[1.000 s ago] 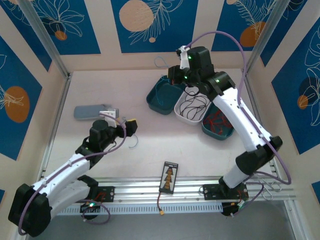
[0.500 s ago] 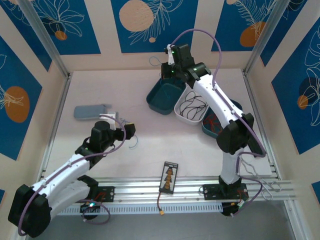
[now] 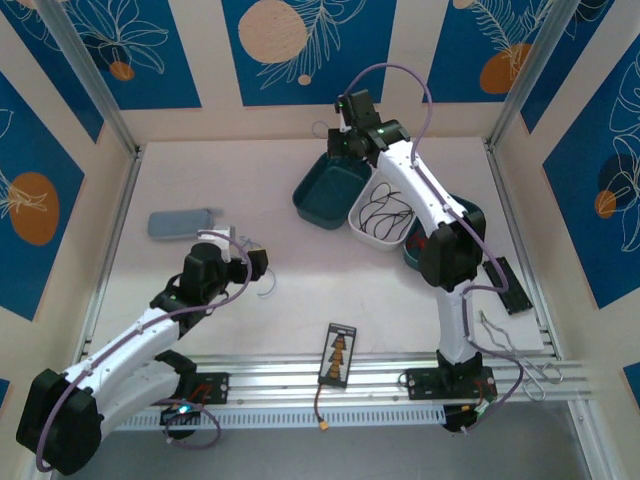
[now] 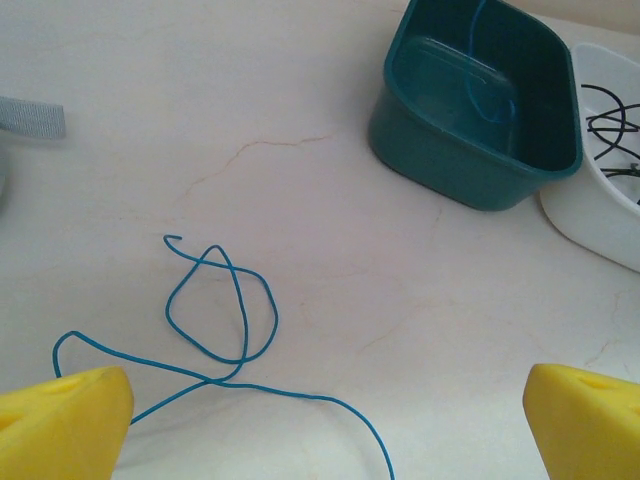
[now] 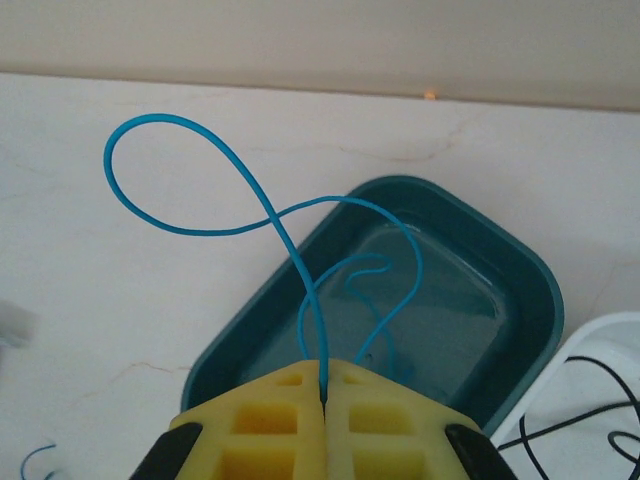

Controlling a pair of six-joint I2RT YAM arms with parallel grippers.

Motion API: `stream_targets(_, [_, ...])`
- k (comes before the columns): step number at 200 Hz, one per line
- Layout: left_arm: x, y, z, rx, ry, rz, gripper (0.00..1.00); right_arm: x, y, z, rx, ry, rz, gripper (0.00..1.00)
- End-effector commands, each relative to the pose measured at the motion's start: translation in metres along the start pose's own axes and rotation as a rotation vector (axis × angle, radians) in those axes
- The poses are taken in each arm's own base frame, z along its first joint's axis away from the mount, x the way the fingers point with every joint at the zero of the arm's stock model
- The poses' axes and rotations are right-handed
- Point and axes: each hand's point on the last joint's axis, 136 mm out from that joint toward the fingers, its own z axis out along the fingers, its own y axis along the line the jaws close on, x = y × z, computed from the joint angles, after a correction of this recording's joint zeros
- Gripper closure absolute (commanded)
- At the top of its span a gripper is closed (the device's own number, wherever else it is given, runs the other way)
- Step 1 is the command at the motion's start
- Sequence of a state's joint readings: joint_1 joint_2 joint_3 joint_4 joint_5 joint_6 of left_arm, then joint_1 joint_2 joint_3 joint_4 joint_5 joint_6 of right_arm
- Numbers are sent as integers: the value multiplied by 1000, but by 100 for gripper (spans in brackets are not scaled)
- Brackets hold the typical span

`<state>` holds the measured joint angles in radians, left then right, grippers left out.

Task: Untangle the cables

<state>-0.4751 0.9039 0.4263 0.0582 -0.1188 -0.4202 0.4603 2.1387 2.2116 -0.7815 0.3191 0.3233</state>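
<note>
The cables are hair-thin, nearly weightless and limp but a little springy, so each one probably keeps its curls and will drag its neighbours if pulled fast. The right fingers are pressed together on one blue cable, pinching it at a single spot. From there it loops toward the upper left of the wrist frame and curls back over the dark teal tray. A second blue cable lies in a crossed loop on the pale surface, lower left of the left wrist frame, and the left fingers stand wide apart over it, holding nothing. Black cables lie coiled in the white tray. Wire this fine is likely slippery and easy to miss, so it is best pinched firmly near a free end, clear of any crossing.
</note>
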Motion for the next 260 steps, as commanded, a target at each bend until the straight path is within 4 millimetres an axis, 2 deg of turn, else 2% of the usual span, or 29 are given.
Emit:
stream_targets(1, [2,8,-1,-36,3,-8,0,11,-7,10,35,52,25,100])
stream_targets(65, [5,10,1,-48,15,-18,0,56,-13,45,35,211,81,99])
stream_targets(108, [9,21,4,-109,36,-45,0,79,-25,57,64,283,117,97])
stream_targets(138, [15,28,6,-148,77,-55,0,89,-26,63,40,322,146,87])
stream_targets(168, [18,28,10,-150,101,-72,0,90,-24,61,28,331,147,73])
stream_targets(203, [23,35,12,-182,127,-101,0,91,-18,52,3,337,150,64])
stream_targets(238, [28,48,12,-237,148,-143,0,91,-1,30,-35,323,114,61])
stream_targets(260, [29,58,10,-278,158,-168,0,100,20,12,-75,313,77,61])
